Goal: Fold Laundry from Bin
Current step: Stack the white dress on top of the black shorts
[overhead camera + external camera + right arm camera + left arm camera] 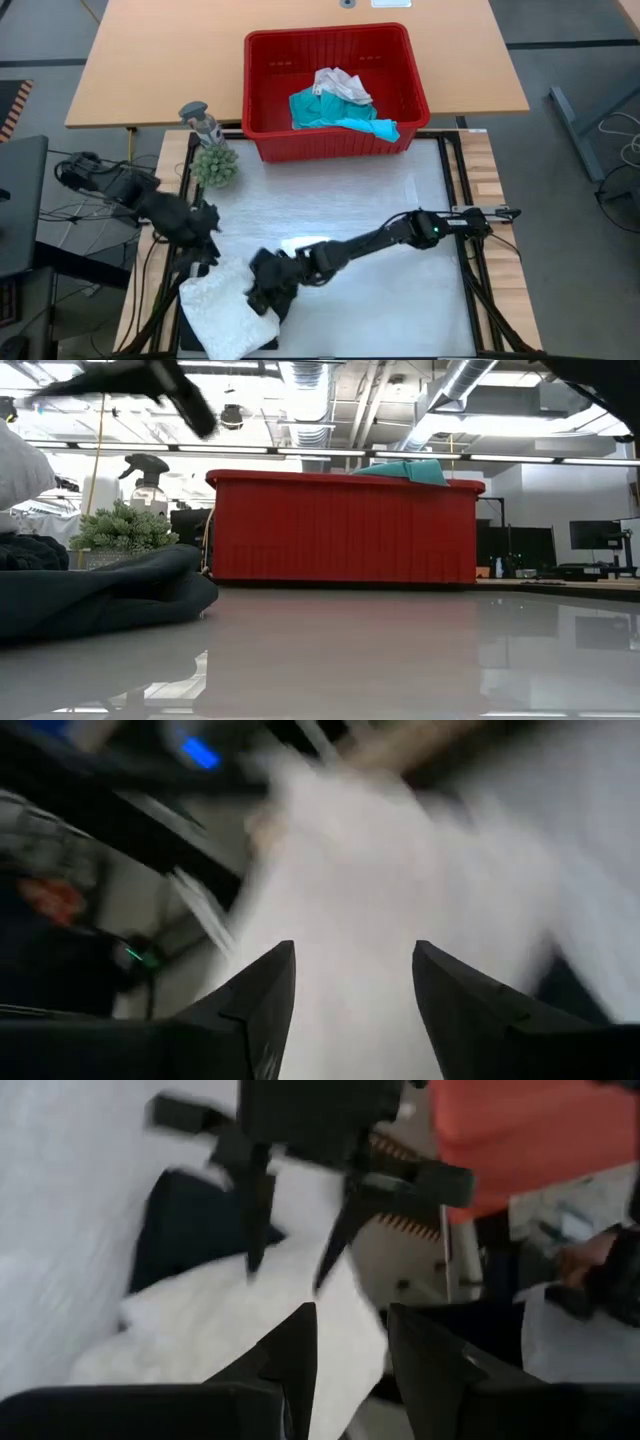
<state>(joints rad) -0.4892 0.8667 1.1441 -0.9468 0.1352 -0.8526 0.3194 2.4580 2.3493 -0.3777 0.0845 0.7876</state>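
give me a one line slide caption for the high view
Both grippers, left and right, meet over a white garment at the table's front-left corner; teal and white laundry waits in the red bin.

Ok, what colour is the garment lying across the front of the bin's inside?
Teal garment, lying beside a white one in the red bin; the high view shows it best.

A: Position of the bin [262, 96]?
B: At the table's [400, 290] far edge, centred. Two garments [340, 108] lie inside it, one partly on the other.

A: Beside it?
B: A plant [215, 164] stands near its left front corner, a spray bottle [200, 120] just behind the plant.

A: The near edge?
B: A folded cloth [222, 312] lies at the front left, on a second cloth [90, 595]. The right gripper [262, 292] is over its right edge; the left gripper [203, 238] is just behind it.
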